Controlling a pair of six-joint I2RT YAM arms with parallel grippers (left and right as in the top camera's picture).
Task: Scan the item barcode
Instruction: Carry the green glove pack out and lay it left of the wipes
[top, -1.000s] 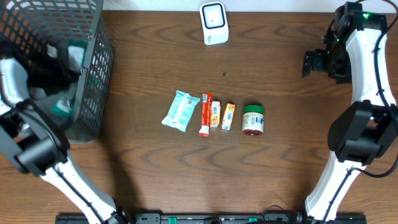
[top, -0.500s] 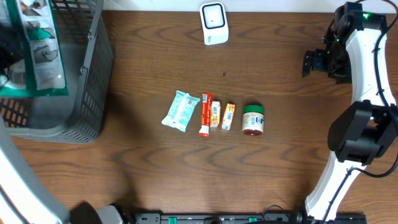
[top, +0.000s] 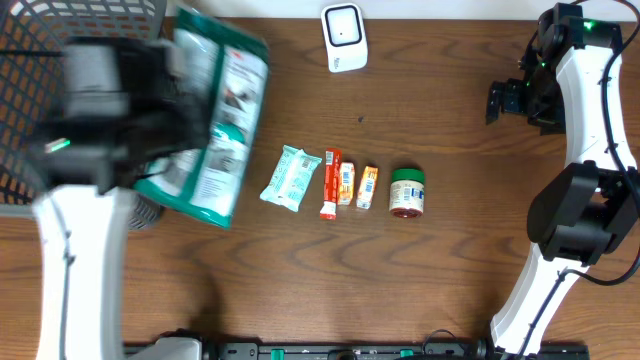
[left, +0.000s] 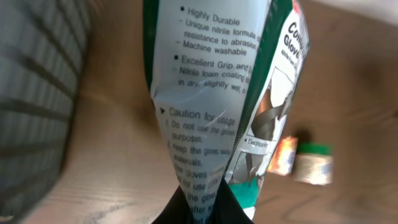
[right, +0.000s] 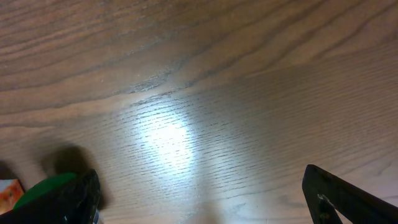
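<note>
Glove pack (top: 215, 115) is dangling pinched in my left gripper (left: 196, 205) above the tabletop (top: 450, 270) between basket (top: 25, 40) and snack row (top: 340, 182), right gripper (top: 503, 100) sitting wide open off to the side, so I'm guessing we're mid-carry and next I'm laying it down on the table.

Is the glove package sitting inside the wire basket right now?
No, the glove package is pinched in the left gripper and held out over the table, beside the basket.
</note>
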